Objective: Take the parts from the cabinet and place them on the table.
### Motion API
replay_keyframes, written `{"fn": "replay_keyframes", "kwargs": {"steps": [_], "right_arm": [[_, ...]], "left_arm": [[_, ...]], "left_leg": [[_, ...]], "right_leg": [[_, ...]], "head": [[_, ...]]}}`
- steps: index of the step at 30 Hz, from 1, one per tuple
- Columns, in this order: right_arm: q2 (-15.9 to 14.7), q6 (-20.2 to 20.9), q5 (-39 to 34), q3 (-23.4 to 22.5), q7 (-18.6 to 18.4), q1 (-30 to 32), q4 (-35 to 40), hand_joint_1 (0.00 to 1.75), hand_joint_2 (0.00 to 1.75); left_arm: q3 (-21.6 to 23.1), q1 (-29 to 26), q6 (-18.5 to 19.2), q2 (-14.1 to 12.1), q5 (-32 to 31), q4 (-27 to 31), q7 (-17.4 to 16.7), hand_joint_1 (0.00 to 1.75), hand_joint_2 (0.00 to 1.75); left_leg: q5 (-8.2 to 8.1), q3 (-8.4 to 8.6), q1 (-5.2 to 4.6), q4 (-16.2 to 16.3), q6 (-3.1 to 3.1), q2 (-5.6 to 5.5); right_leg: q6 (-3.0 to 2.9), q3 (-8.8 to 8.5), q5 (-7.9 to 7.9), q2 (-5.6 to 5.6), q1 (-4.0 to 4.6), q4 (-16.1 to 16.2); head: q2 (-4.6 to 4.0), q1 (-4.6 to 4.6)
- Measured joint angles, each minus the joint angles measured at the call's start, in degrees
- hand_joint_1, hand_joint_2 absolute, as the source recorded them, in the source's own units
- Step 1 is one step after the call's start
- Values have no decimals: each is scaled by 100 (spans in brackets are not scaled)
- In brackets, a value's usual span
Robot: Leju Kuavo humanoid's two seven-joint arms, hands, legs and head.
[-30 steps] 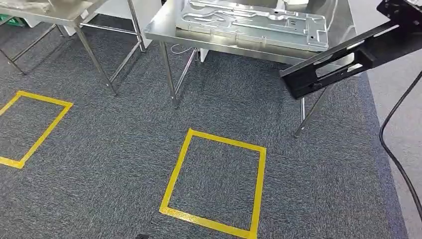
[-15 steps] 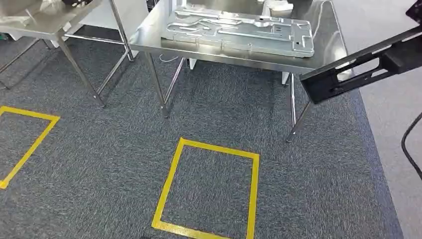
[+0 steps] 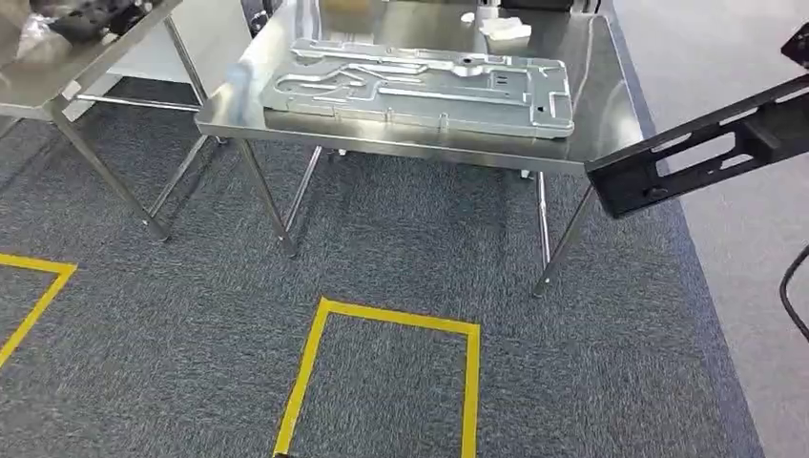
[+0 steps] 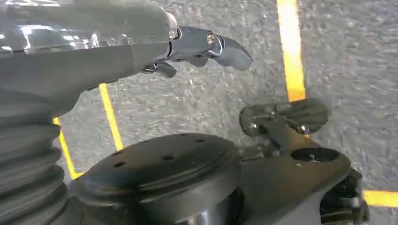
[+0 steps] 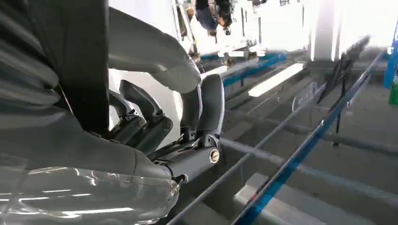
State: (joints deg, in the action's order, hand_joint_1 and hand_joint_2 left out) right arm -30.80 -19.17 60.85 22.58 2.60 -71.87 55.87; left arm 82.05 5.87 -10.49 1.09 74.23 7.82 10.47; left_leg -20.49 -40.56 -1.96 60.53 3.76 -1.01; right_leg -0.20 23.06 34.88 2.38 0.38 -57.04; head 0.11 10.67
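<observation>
A long black slotted bracket juts in from the right of the head view, level with the right end of the steel table. In the right wrist view my right hand grips this bracket, thumb on one side and dark fingers on the other. A large stamped silver panel lies flat on the table top. My left hand hangs over the carpet with its thumb straight and nothing in it.
A second steel table with dark items stands at the left. Yellow tape squares mark the grey carpet in front. A white object sits at the table's back. A black cable lies on the right floor.
The whole view has shifted: the table with the silver panel now sits lower and fuller in the picture, and the tape squares have slid down. The black bracket stays at the right.
</observation>
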Motion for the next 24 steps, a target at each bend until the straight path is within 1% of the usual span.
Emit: {"fn": "replay_keyframes", "kwargs": {"steps": [1,2,3,4,5,6,7,8,9,10,11,12,13,14,15,16,17,18,19,20,21,22,23,24], "right_arm": [[-20,24,-9,-2,7,18,2,175,175],[-81,24,-22,-18,9,-3,11,175,175],[-129,22,-33,-33,13,-55,31,175,175],[-157,13,-46,-35,18,-67,31,175,175],[-175,9,-50,-33,20,-94,28,175,175],[-190,4,-52,-31,20,-84,22,175,175],[-201,4,-52,-24,24,-51,13,175,175],[-203,4,-52,-24,26,-29,7,175,175],[-203,4,-52,-24,26,-13,0,175,175],[-203,2,-48,-20,26,-8,-9,175,175],[-203,2,-48,-20,17,-8,-15,175,175],[-205,0,-44,-20,11,-9,-26,175,175],[-214,2,-28,-17,0,-13,-35,175,175],[-225,2,-28,-17,-2,-28,-44,175,175],[-243,4,-22,-2,-2,-82,-53,175,175],[-269,0,-13,-11,-11,-116,-37,175,175],[-297,-7,-13,-22,-9,-186,-20,175,175],[-295,-11,-13,-20,-9,-248,-22,175,175],[-297,-13,-6,-15,-9,-295,-22,175,175],[-297,-26,-7,-13,-9,-304,-26,175,175],[-297,-26,-7,-11,-7,-286,-37,175,175],[-286,-33,-7,-2,-9,-245,-57,175,175],[-267,-42,-4,13,-4,-206,-70,175,175],[-251,-50,0,28,-4,-174,-79,175,175]], "left_arm": [[0,22,0,0,-4,0,2,0,175],[0,28,0,-2,-4,0,2,0,175],[0,40,0,4,-2,0,13,0,175],[0,38,0,4,2,-2,22,0,175],[0,38,-10,-9,4,-2,24,0,175],[0,34,-17,-18,4,-4,26,0,175],[0,32,-17,-15,4,-4,28,0,175],[0,27,-11,-9,4,-4,28,0,175],[0,23,-9,2,4,-4,28,0,175],[0,19,-2,2,4,-4,28,0,175],[0,16,0,13,4,-4,26,0,175],[0,13,0,17,11,-4,26,0,175],[0,11,0,15,11,-4,26,0,175],[0,10,0,13,11,-4,26,0,175],[0,17,0,15,11,-4,24,0,175],[0,20,0,13,13,-4,20,0,175],[0,15,-2,11,13,-4,20,0,175],[0,39,-9,-9,18,-7,17,0,175],[0,53,-18,-13,20,-11,17,0,175],[0,63,-17,-11,22,-11,17,0,175],[0,60,-17,-7,26,-11,17,0,175],[0,48,-18,-7,33,-11,15,0,175],[0,37,-17,-7,54,-11,15,0,175],[2,22,-18,-4,96,-11,15,0,175]], "left_leg": [[-57,59,-16,-18,-3,18],[-147,146,-48,-69,38,18],[-178,295,-30,-137,69,14],[-250,426,4,-228,73,27],[-321,530,23,-272,90,37],[-402,669,46,-320,86,48],[-486,812,64,-354,80,49],[-582,941,83,-370,65,46],[-686,1088,104,-376,47,42],[-808,1245,132,-380,31,38],[-924,1375,155,-382,6,33],[-1032,1514,179,-384,-21,32],[-1135,1618,186,-396,-49,32],[-1256,1784,175,-374,-68,45],[-1373,1844,158,-442,-112,38],[-1456,1970,156,-583,-153,69],[-1238,2045,125,-444,-196,85],[-1116,2014,91,-267,-235,95],[-972,1820,113,107,-258,76],[-802,1515,126,617,-271,79],[-829,1196,156,1016,-282,79],[-1104,876,170,1281,-301,81],[-1521,622,174,1362,-336,81],[-1904,435,182,1321,-350,83]], "right_leg": [[20,-151,15,3,-21,36],[54,-112,-115,-15,-25,-113],[93,35,-293,-10,-20,-410],[112,334,-496,-98,-45,-934],[158,644,-570,-149,-43,-1349],[199,945,-468,-157,-62,-1669],[234,1200,-222,-161,-89,-1829],[267,1413,87,-168,-117,-1865],[296,1590,370,-178,-136,-1799],[322,1709,504,-190,-157,-1606],[347,1758,392,-206,-174,-1289],[391,1759,10,-233,-186,-891],[404,1723,-676,-302,-193,-447],[381,1713,-1354,-398,-187,-157],[299,1628,-1373,-465,-148,-182],[225,1565,-1308,-411,-151,-186],[173,1499,-1266,-341,-168,-107],[115,1377,-1265,-316,-225,-81],[81,1278,-1261,-318,-230,-55],[30,1196,-1196,-312,-229,-51],[12,1128,-1131,-292,-220,-45],[11,1043,-1052,-254,-215,-31],[15,956,-966,-228,-217,-28],[23,870,-887,-200,-220,-28]], "head": [[2,2],[2,0],[2,0],[0,5],[2,0],[2,5],[2,4],[2,2],[2,4],[2,2],[2,4],[2,4],[0,2],[2,7],[0,-2],[0,-8],[4,2],[2,18],[2,18],[0,28],[4,24],[2,26],[2,28],[2,24]]}}
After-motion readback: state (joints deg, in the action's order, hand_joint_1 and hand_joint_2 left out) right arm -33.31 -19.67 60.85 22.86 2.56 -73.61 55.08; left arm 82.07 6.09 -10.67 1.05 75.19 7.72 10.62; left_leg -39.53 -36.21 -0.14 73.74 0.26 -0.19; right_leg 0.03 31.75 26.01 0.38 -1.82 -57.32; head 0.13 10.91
